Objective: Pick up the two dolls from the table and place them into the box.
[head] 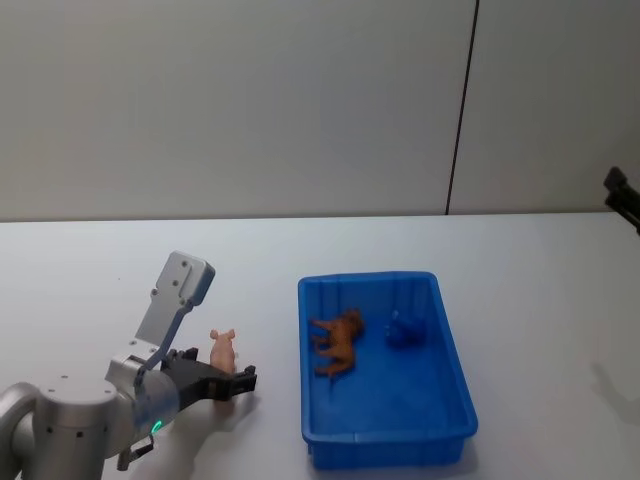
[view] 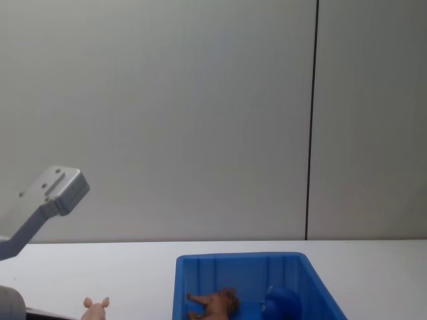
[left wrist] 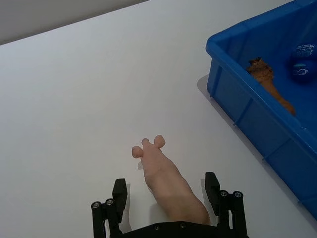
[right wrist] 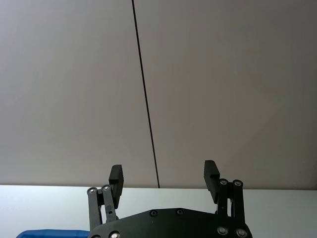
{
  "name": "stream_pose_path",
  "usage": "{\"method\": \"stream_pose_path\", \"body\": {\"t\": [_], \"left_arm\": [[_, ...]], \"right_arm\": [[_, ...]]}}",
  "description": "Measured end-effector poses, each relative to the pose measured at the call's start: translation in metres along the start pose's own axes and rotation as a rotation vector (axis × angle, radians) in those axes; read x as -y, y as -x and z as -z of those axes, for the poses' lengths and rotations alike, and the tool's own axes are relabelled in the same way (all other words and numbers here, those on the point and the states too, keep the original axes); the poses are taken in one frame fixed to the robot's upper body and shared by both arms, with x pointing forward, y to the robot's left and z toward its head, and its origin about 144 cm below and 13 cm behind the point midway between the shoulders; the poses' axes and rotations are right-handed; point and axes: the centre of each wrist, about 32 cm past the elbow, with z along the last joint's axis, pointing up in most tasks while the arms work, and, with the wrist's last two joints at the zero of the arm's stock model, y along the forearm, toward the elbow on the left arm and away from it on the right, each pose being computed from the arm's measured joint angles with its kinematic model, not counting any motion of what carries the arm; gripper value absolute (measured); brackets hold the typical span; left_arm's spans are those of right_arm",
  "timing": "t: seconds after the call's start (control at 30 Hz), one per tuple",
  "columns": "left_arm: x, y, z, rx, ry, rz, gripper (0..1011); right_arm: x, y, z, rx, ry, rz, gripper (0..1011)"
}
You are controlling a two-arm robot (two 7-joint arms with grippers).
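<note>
While the left gripper (head: 232,381) sits low over the surface (head: 90,270) at near left, its fingers (left wrist: 213,186) are spread wide apart with the pink pig (left wrist: 166,181) between them; no contact visible on either side, so not clamped. Pig is upright, ears pointing away from the wrist, resting on the surface just left of the box (head: 455,360). Head view puts the pig (head: 223,349) right behind the left fingertips, near the box's left wall but clearly apart from it.

Box stands on the surface right of centre. Two toys are already inside: brown animal (head: 338,342) lies on its side in the left half of the floor, blue toy (head: 406,330) just to its right toward the far end, small gap between them. Chest view agrees: brown animal (view: 215,303) left, blue toy (view: 283,301) right, both below the rim (view: 240,256). Left wrist view shows them over the near wall too, brown animal (left wrist: 265,79) and blue toy (left wrist: 302,62).

Right gripper (right wrist: 163,178) is raised off at far right, aimed at the back wall (right wrist: 223,74), fingers apart, nothing between them
</note>
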Motion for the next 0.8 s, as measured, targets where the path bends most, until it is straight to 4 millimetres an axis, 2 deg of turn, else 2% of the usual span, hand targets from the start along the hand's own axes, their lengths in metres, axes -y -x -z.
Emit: {"method": "stream_pose_path", "body": {"t": [0.17,0.33,0.37,0.5,0.53,0.8], "left_arm": [[0.0033,-0.0007,0.0001,-0.005,-0.011,0.001,924],[0.0057,-0.0011,-0.0001,-0.009,-0.019,0.002,785],[0.0062,-0.0012,-0.0001,-0.009,-0.021,0.002,730],[0.0074,-0.0013,-0.0002,-0.011,-0.023,0.003,651],[0.0075,-0.0013,-0.0003,-0.011,-0.024,0.004,593],[0.0085,-0.0014,-0.0004,-0.012,-0.025,0.004,526]], "right_arm": [[0.0,0.0,0.0,0.0,0.0,0.0,1001],[0.0,0.0,0.0,0.0,0.0,0.0,1001],[0.0,0.0,0.0,0.0,0.0,0.0,1001],[0.0,0.0,0.0,0.0,0.0,0.0,1001],[0.0,0.0,0.0,0.0,0.0,0.0,1001],[0.0,0.0,0.0001,0.0,0.0,0.0,1001]]}}
